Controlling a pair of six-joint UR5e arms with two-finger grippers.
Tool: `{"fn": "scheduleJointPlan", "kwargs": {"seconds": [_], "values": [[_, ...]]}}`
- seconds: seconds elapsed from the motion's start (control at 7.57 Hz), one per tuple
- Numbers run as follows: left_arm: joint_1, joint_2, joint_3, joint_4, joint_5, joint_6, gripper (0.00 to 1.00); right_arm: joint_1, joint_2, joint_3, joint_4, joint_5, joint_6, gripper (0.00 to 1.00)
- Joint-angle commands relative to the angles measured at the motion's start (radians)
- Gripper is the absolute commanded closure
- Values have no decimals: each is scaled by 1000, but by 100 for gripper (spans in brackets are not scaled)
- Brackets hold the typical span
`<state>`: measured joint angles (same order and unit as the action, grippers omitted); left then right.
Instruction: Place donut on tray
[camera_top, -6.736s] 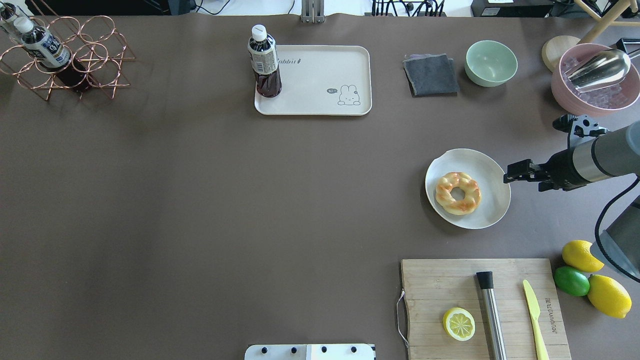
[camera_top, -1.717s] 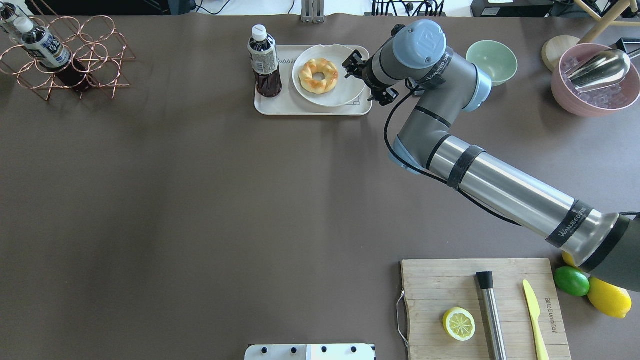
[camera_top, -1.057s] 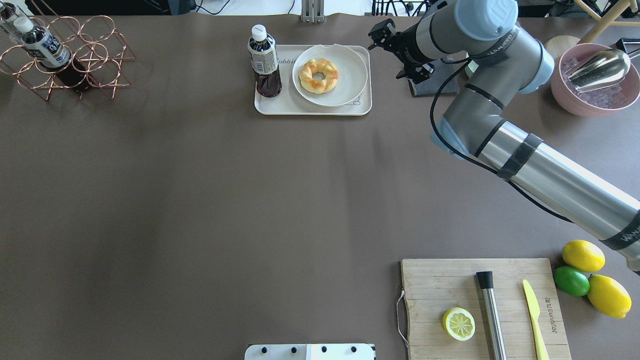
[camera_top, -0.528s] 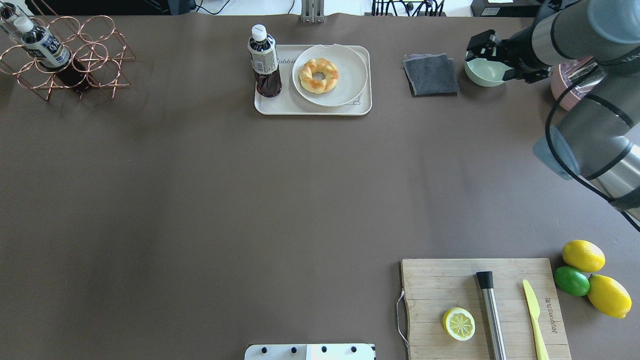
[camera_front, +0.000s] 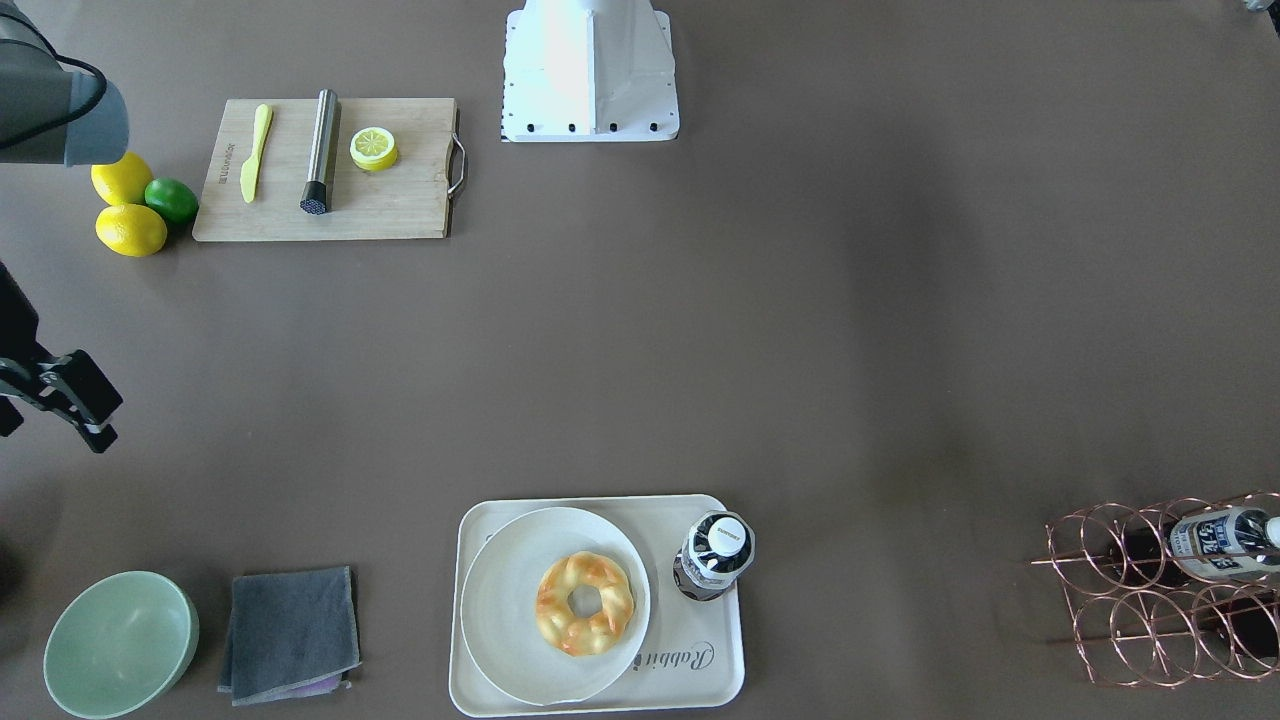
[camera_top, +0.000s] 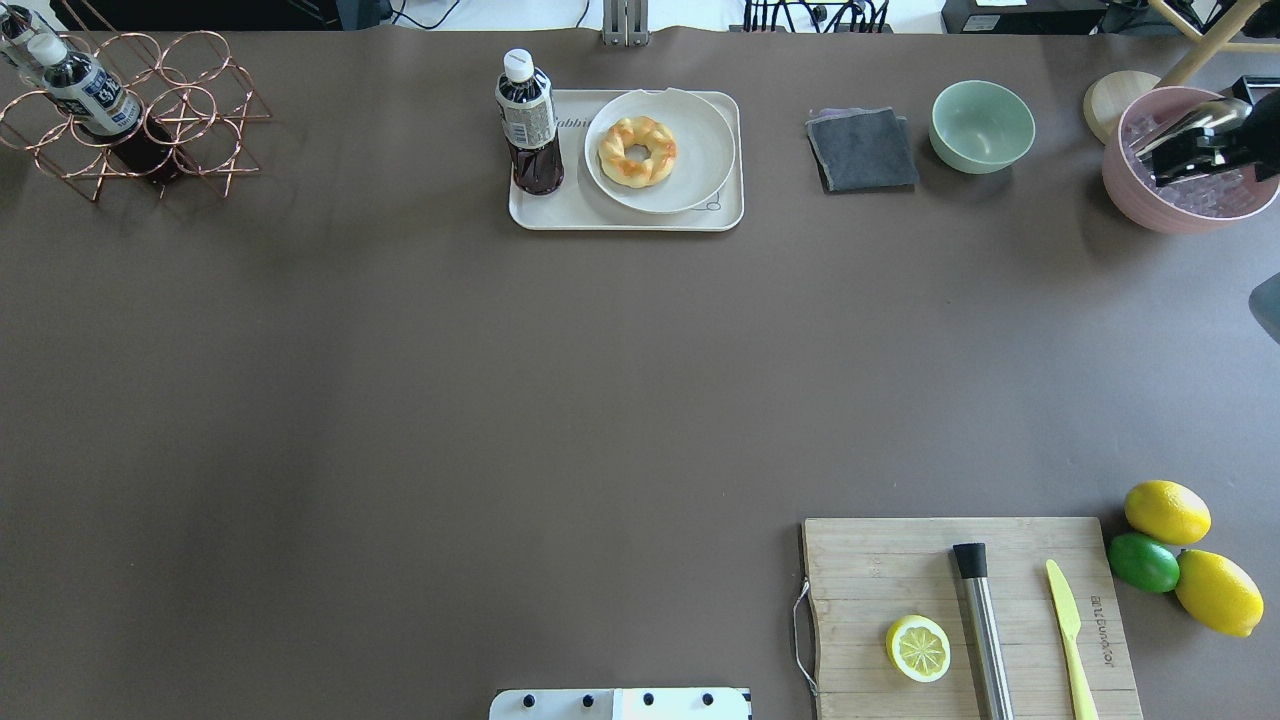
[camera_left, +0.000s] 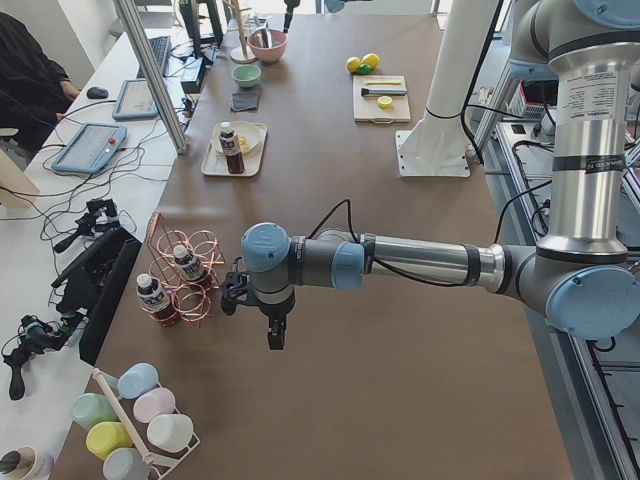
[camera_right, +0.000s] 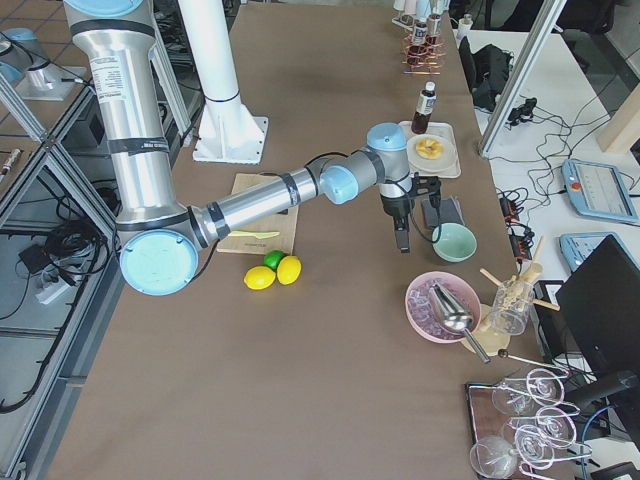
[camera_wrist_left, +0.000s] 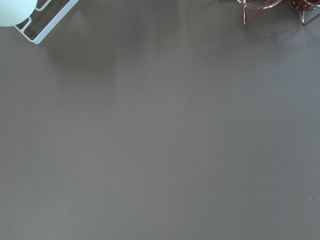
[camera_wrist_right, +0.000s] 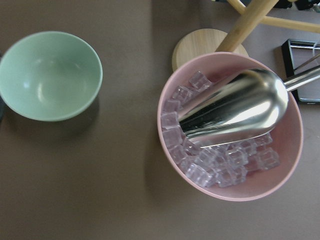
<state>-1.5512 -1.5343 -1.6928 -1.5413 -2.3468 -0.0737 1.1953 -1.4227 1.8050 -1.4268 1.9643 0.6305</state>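
Note:
The golden twisted donut (camera_top: 636, 150) lies on a round off-white plate (camera_top: 700, 160). The plate stands on the cream tray (camera_top: 625, 217) at the table's far middle. The donut (camera_front: 585, 603), the plate (camera_front: 500, 610) and the tray (camera_front: 700, 680) also show in the front view. My right gripper (camera_front: 100, 420) is open and empty, well to the right of the tray, above the pink ice bowl (camera_wrist_right: 280, 185). My left gripper (camera_left: 276, 340) shows only in the left side view, near the wire rack; I cannot tell whether it is open or shut.
A dark drink bottle (camera_top: 528, 120) stands on the tray's left end. A grey cloth (camera_top: 862, 150) and a green bowl (camera_top: 982, 125) lie right of the tray. A cutting board (camera_top: 880, 570) with a lemon half, lemons and a lime sit front right. A copper rack (camera_top: 150, 120) stands far left.
My right arm carried the plate with the donut from the table's right side onto the tray, let go of it, and drew back to the right over the pink bowl.

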Motion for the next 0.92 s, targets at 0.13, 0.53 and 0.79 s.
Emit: {"fn": "scheduleJointPlan", "kwargs": {"seconds": [0.13,0.53,0.79], "values": [[0,-7,7,1,0,0,2,233,-15,-37,-330,138,-597,0],[2,-4,13,1,0,0,2,391,-19,-261,-339,456,-814,0],[2,3,8,1,0,0,2,429,-30,-310,-342,464,-810,0]]}}
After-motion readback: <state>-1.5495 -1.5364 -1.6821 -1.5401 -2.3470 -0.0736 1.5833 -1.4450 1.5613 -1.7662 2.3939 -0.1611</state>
